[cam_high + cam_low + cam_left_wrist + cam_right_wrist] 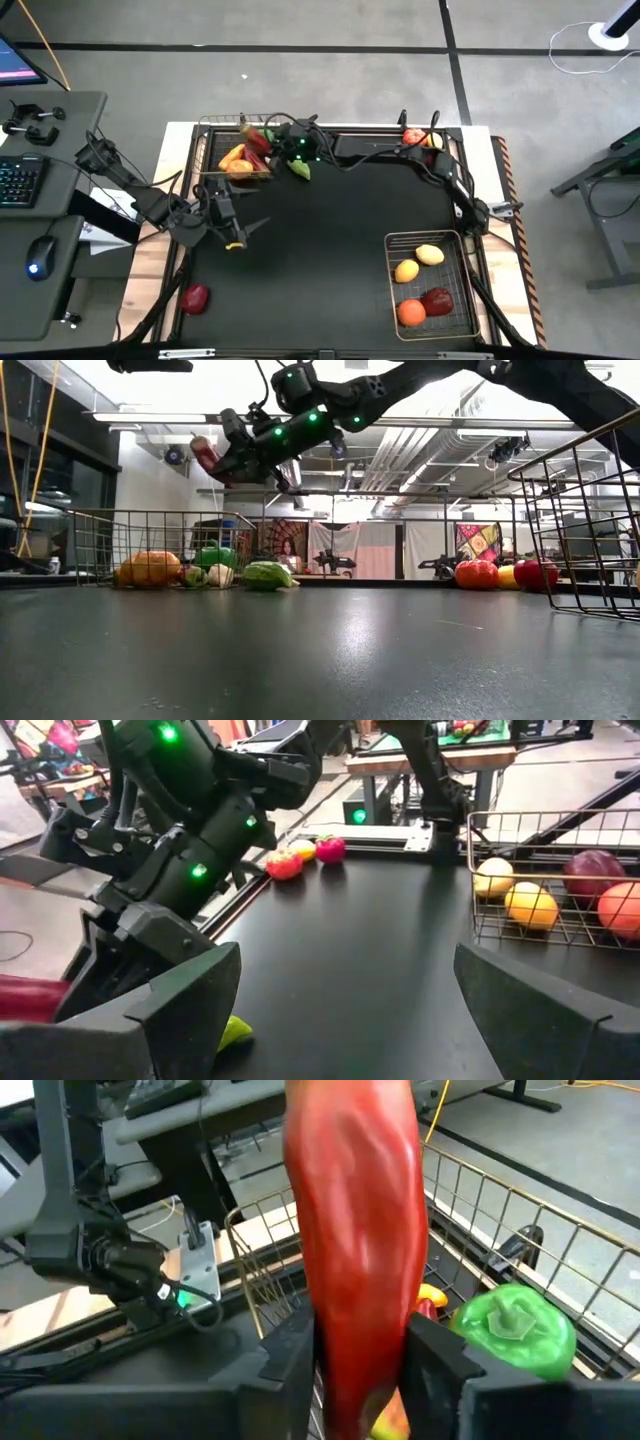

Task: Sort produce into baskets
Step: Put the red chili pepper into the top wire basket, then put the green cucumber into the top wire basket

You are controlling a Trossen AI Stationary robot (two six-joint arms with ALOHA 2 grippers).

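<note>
My right gripper [258,142] reaches along the far edge from the right and is shut on a long red pepper [350,1210]. It holds it high over the coppery-rimmed basket [210,125] at the far left; the low view also shows the pepper [205,455]. That basket holds orange and yellow pieces [236,160] and a green one [215,556]. A green piece [300,170] lies on the table just right of the basket. My left gripper [240,232] is open and empty at the left. My right gripper pinches the red pepper between its two fingers [440,1365], one on each side of the pepper's end nearest the wrist [355,1330]. The rest of the pepper sticks out past the fingers. It is lifted clear, well above the basket's rim.
The coppery basket [470,285] at the near right holds two lemons, an orange and a dark-red piece. A red apple [195,297] lies at the near left. Red and yellow pieces [415,136] sit at the far edge. The middle of the black mat is bare.
</note>
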